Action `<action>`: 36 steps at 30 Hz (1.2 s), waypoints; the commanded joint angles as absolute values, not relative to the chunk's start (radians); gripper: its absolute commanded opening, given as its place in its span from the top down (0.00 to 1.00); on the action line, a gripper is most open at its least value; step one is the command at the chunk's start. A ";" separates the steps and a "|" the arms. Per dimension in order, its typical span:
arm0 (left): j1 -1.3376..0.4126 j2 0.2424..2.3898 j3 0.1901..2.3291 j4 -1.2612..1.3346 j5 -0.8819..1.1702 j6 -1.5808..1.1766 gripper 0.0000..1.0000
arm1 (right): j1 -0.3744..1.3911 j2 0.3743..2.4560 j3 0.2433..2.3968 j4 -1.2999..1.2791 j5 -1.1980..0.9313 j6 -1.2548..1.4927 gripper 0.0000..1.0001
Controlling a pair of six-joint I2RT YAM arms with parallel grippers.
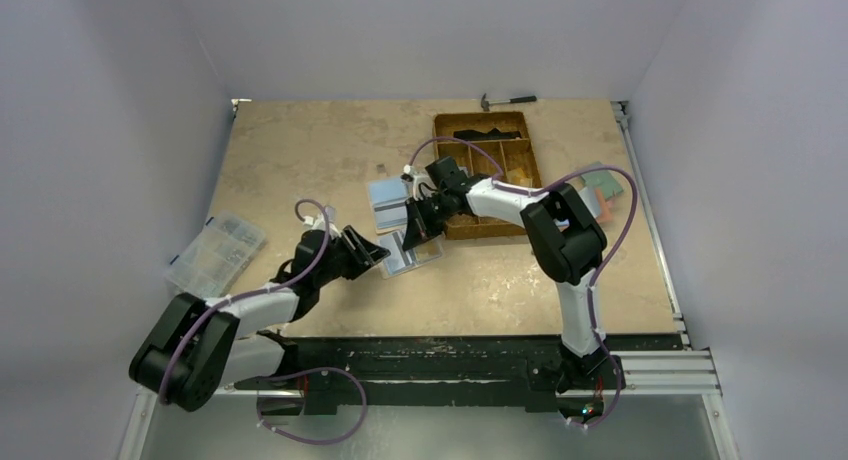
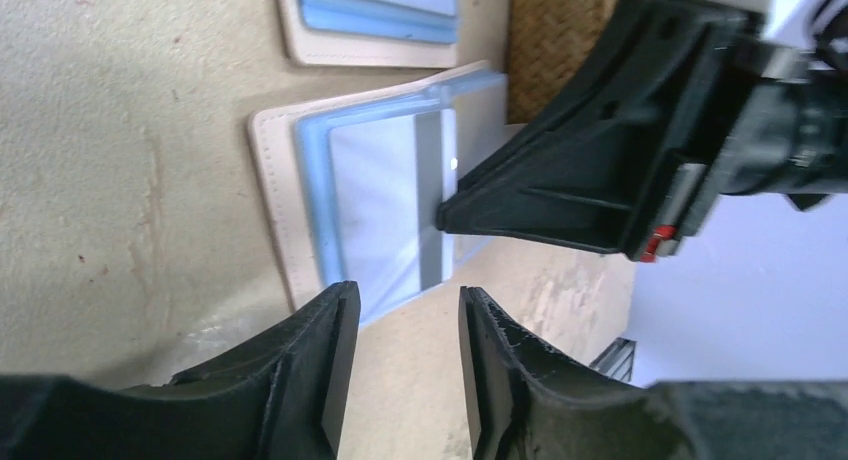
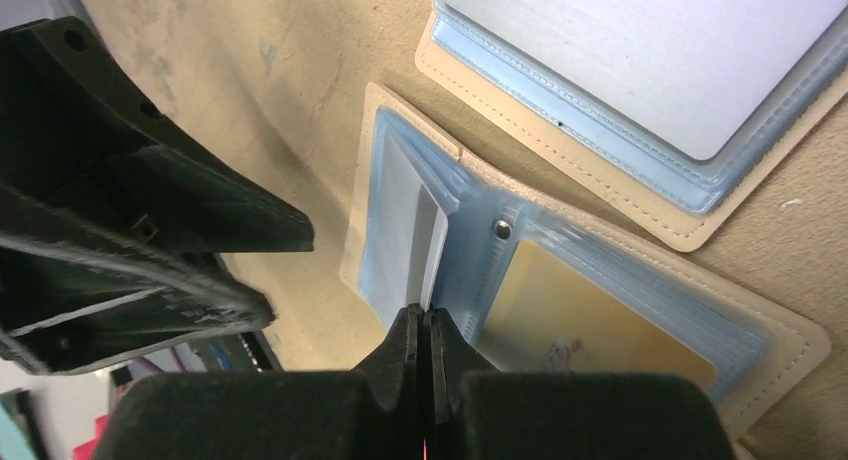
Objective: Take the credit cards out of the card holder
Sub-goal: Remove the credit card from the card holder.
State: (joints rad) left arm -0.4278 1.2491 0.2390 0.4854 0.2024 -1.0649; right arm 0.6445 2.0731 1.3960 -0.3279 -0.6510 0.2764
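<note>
**Right fingers pinch a leaf of the open card holder**

The brown tray (image 1: 512,165) stands just right of the work, and the right arm passes over its near part. A second tan-edged piece (image 1: 385,198) with a grey card on top lies just beyond the card holder (image 1: 410,252), close but apart. The clear box (image 1: 215,252) at the left edge and the hammer (image 1: 505,101) at the far edge are well apart. The table (image 1: 300,150) is bare to the far left.

The holder lies open mid-table with its blue sleeves up and a gold card (image 3: 590,320) in one half. The right gripper (image 3: 421,315) is pressed together on a thin raised leaf of it — card or sleeve, I cannot tell. The left gripper (image 2: 405,300) hovers at the holder's near-left edge — fingers apart, holding nothing.
</note>
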 commanded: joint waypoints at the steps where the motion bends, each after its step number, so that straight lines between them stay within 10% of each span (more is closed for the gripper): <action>1: -0.433 1.127 0.205 0.506 0.174 -1.088 0.52 | 0.632 2.042 1.372 -0.257 -0.812 0.314 1.00; 36: -0.431 0.961 0.102 0.524 0.180 -1.144 0.41 | 0.607 2.010 1.265 0.039 -1.137 0.555 1.00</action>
